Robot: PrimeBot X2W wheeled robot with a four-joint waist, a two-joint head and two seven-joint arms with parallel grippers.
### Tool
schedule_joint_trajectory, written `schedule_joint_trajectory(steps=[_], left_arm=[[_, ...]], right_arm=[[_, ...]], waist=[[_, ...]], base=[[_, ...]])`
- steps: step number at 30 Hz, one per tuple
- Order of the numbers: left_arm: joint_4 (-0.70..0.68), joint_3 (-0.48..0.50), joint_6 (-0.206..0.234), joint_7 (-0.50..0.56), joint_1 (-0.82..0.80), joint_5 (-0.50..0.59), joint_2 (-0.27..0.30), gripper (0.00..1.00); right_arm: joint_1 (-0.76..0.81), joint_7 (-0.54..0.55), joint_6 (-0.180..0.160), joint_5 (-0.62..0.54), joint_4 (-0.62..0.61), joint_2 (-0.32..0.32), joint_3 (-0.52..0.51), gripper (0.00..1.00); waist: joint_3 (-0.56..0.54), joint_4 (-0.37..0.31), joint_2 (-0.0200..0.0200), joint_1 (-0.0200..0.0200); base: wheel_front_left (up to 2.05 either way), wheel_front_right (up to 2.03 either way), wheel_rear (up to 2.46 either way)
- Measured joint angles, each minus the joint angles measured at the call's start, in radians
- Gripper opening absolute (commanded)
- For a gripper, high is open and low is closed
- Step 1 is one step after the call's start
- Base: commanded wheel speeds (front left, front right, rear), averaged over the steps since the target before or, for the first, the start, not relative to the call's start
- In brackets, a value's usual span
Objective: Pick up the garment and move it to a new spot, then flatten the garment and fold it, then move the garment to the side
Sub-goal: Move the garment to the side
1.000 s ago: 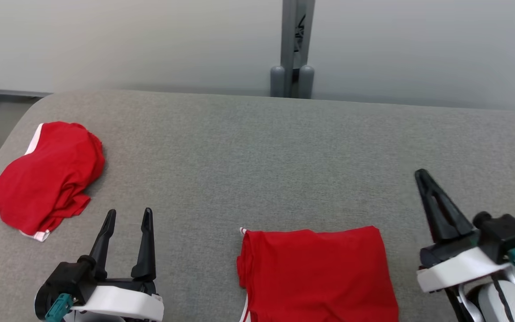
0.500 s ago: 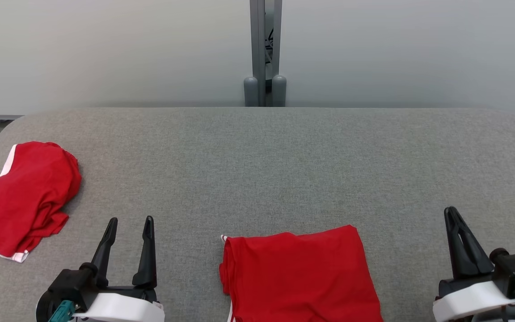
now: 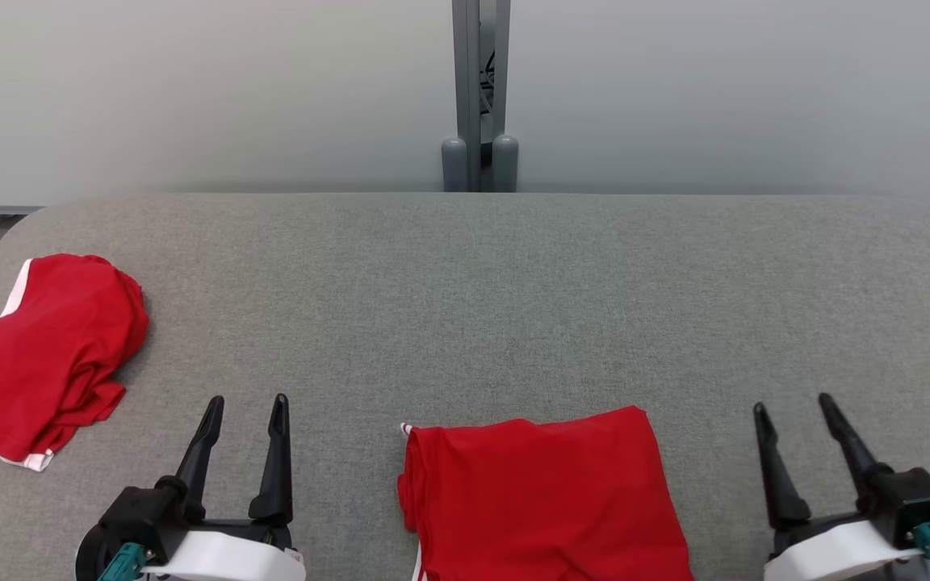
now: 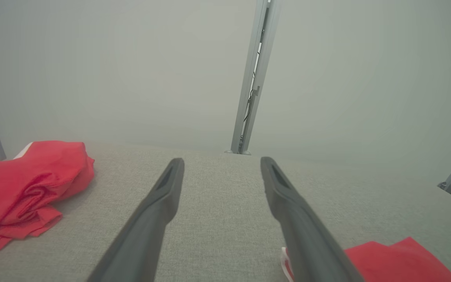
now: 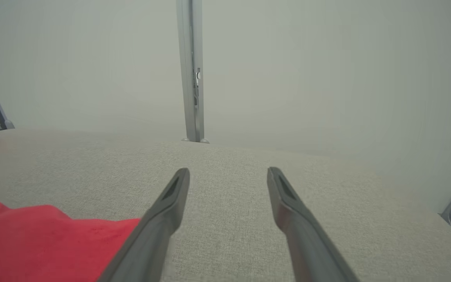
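Since half a second before, the right gripper (image 3: pixel 791 403) had sprung from shut to wide and turned to point up and a little left in the head view; the left gripper (image 3: pixel 248 399) had crept a little to the right, its fingers likewise spread wide. Neither held anything.

The garment (image 3: pixel 542 500), red and folded to a rough rectangle, lay flat on the table (image 3: pixel 465 307) between the two grippers, touching neither, its near edge cut off by the bottom of the head view. A red bundle (image 3: pixel 41 351) sat well apart at the table's left end.

Folding looked done, so the sideways move seemed to be what remained. The fold might have fallen open had the fingers pinched only the top layer, since the stacked edges on the garment's left side looked loose. The grey cloth surface could have dragged at the lower layers and rucked them in a slide. With the near edge unseen, a low grasp there would have been blind. Set too near the bundle, the two reds might have tangled.
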Motion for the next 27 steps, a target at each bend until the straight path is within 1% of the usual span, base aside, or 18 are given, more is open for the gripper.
schedule_joint_trajectory(steps=[4, 6, 8, 10, 11, 15, 19, 21, 24, 27], left_arm=[[0.003, -0.002, 0.000, 0.000, 0.000, 0.000, 0.000, 1.00], [0.005, -0.002, 0.000, 0.000, 0.000, 0.000, 0.001, 1.00], [0.005, -0.003, -0.003, 0.000, -0.002, 0.000, 0.000, 1.00], [0.006, -0.004, -0.003, 0.000, -0.003, 0.000, 0.000, 1.00], [0.008, -0.004, -0.003, 0.000, -0.006, 0.000, 0.000, 1.00], [0.009, -0.005, -0.007, 0.000, -0.020, 0.002, 0.000, 1.00], [0.011, -0.006, -0.012, 0.000, -0.025, 0.005, 0.000, 1.00], [0.011, -0.003, -0.012, 0.000, -0.030, 0.005, 0.001, 1.00], [0.011, -0.004, -0.015, 0.000, -0.046, 0.006, 0.000, 1.00], [0.015, -0.007, -0.017, 0.000, -0.047, 0.010, 0.000, 1.00]], right_arm=[[0.000, 0.000, 0.000, 0.064, 0.064, -0.011, 0.057, 1.00], [-0.002, 0.000, 0.000, 0.094, 0.095, -0.020, 0.067, 1.00], [-0.007, 0.000, 0.000, 0.147, 0.133, -0.031, 0.113, 1.00], [-0.021, 0.000, 0.000, 0.234, 0.175, -0.038, 0.182, 1.00], [-0.037, 0.000, 0.000, 0.323, 0.202, -0.060, 0.267, 1.00], [-0.087, 0.019, -0.001, 0.498, 0.266, -0.123, 0.389, 1.00], [-0.143, 0.052, -0.001, 0.612, 0.329, -0.160, 0.455, 1.00], [-0.168, 0.072, -0.001, 0.663, 0.356, -0.167, 0.480, 1.00], [-0.209, 0.095, -0.001, 0.746, 0.360, -0.170, 0.528, 1.00], [-0.232, 0.115, -0.001, 0.820, 0.347, -0.191, 0.580, 1.00]], waist=[[0.007, 0.006, 0.0000, 0.0000], [0.014, 0.010, 0.0000, 0.0000], [0.022, 0.015, 0.0000, 0.0000], [0.032, 0.021, 0.0000, 0.0000], [0.042, 0.026, 0.0000, 0.0000], [0.063, 0.035, 0.0000, 0.0000], [0.084, 0.048, 0.0000, 0.0000], [0.095, 0.056, 0.0000, 0.0000], [0.110, 0.069, 0.0000, 0.0000], [0.120, 0.087, 0.0000, 0.0000]], base=[[0.00, 0.00, 0.00], [0.00, 0.00, 0.00], [0.00, 0.00, 0.00], [0.00, 0.00, 0.00], [0.00, 0.00, 0.00], [0.00, 0.00, 0.00], [0.00, 0.00, 0.00], [0.00, 0.00, 0.00], [0.00, 0.00, 0.00], [0.00, 0.00, 0.00]])
